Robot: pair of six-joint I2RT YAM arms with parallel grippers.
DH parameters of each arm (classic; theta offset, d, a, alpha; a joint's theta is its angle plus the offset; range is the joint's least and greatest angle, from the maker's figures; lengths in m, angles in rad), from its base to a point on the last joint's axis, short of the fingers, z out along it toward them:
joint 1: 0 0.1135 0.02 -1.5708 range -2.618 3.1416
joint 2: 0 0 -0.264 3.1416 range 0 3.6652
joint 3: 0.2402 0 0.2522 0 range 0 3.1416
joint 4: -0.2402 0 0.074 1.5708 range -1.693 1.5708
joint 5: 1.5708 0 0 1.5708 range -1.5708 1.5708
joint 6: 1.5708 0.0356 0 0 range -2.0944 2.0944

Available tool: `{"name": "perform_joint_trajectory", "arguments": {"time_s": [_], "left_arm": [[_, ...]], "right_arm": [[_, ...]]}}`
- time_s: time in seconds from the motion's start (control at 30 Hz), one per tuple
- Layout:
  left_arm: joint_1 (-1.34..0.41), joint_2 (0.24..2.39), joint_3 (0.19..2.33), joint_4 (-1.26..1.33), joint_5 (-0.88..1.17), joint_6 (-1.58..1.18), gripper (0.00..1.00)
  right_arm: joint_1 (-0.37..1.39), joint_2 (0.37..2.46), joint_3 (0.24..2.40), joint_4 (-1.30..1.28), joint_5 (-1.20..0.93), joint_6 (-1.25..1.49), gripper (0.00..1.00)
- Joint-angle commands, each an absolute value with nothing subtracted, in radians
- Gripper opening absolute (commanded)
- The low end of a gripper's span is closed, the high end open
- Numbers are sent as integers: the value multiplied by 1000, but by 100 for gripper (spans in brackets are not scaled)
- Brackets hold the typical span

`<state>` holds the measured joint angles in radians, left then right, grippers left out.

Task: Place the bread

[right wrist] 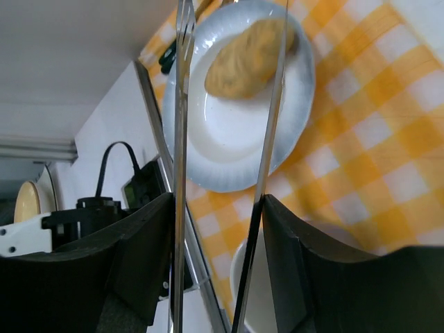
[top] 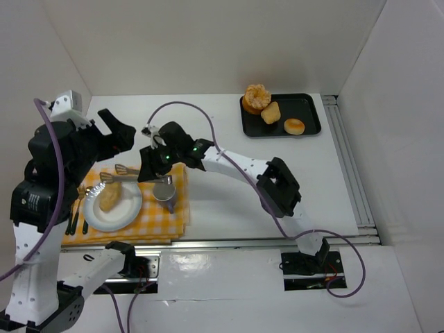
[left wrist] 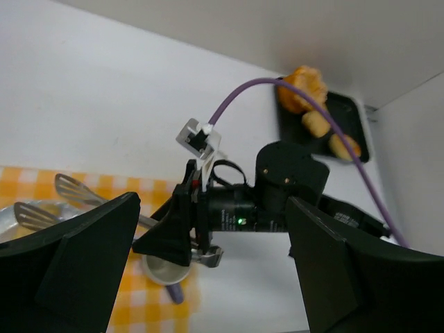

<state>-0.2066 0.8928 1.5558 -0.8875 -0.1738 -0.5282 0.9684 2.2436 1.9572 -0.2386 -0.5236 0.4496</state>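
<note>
A golden piece of bread lies on the white plate, which sits on the yellow checked cloth. My right gripper is opening around the handles of metal tongs. The tong arms stand spread apart above the plate, one on each side of the bread, which is free of them. My left gripper hangs open above the cloth's far left corner with nothing between its fingers.
A white cup stands on the cloth just right of the plate, under my right wrist. Dark cutlery lies left of the plate. A black tray at the back right holds three more pastries.
</note>
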Motion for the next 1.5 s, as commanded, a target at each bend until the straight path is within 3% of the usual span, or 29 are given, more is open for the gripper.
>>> {"name": "perform_joint_trajectory", "arguments": {"time_s": [0.0,0.1,0.4,0.73,0.97,1.47], "left_arm": [[-210,969,1746,-825,-41,-604,99],[-210,1049,1856,-815,76,-627,99],[-210,1040,1776,-730,166,-618,99],[-210,1006,1717,-709,74,-543,99],[-210,1006,1706,-750,-37,-473,99],[-210,1026,1677,-759,-48,-453,99]], "right_arm": [[901,2068,1912,-212,-442,440,60],[856,1978,1818,-172,-399,462,60],[749,1862,1695,-143,-325,503,61],[373,1657,1480,-186,-171,522,61],[148,1733,1502,-252,-112,494,61],[32,2005,1736,-273,-202,494,61]]}}
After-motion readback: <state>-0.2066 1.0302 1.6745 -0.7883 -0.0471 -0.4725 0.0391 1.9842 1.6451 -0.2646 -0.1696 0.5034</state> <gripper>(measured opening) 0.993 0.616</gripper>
